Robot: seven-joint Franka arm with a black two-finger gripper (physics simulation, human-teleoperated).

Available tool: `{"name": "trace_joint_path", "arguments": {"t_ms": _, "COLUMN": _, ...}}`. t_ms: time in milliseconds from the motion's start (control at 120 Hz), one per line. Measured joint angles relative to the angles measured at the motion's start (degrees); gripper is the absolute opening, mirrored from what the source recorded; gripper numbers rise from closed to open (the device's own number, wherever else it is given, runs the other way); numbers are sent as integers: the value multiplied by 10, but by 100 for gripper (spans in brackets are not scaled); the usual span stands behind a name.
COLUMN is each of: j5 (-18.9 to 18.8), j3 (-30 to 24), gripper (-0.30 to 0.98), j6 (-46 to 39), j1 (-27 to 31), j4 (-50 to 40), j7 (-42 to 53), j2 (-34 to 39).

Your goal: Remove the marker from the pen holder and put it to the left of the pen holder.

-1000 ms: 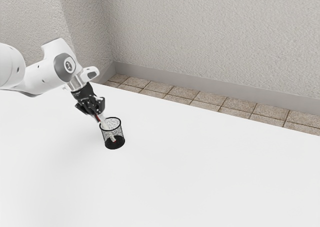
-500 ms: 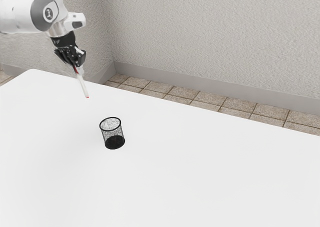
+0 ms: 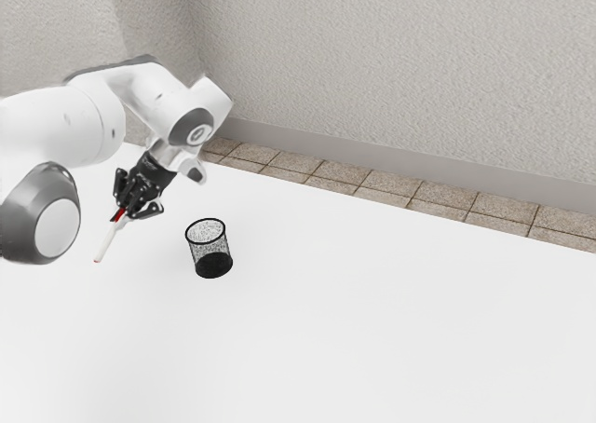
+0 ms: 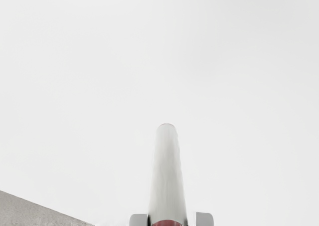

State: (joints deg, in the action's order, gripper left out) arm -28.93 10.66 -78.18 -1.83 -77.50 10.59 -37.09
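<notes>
Marker, out of the pen holder, in the air or just over the table, on the exterior view's left of the holder, apart from it. Tip contact with the table: probably none, hard to judge from this angle. Should handle light and stiff, smooth barrel, maybe a bit slippery, not fragile. Best hold is around the barrel near the red end, which is roughly where it's gripped, pale length left free. Gripper has its fingers closed around the marker, one either side. Arm comes in from the exterior view's left, bends at the wrist; hand slants down and back toward that same side, marker tilted along with it, pale end lowest. Next: lower, lay it flatter, release gently. Risk: dropped at this slant, it could bounce or roll. Holder upright, by itself.
</notes>
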Motion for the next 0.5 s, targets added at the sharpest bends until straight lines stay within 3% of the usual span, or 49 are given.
{"name": "trace_joint_path", "arguments": {"t_ms": 217, "j5": 8, "j3": -18, "gripper": -7, "j6": 13, "j1": 16, "j4": 7, "j7": -18, "j2": -28}}
{"name": "trace_joint_path", "arguments": {"t_ms": 383, "j5": 19, "j3": -19, "gripper": 29, "j6": 18, "j1": 15, "j4": 7, "j7": -26, "j2": -28}}
{"name": "trace_joint_path", "arguments": {"t_ms": 500, "j5": 24, "j3": -19, "gripper": 46, "j6": 20, "j1": 14, "j4": 7, "j7": -29, "j2": -26}}
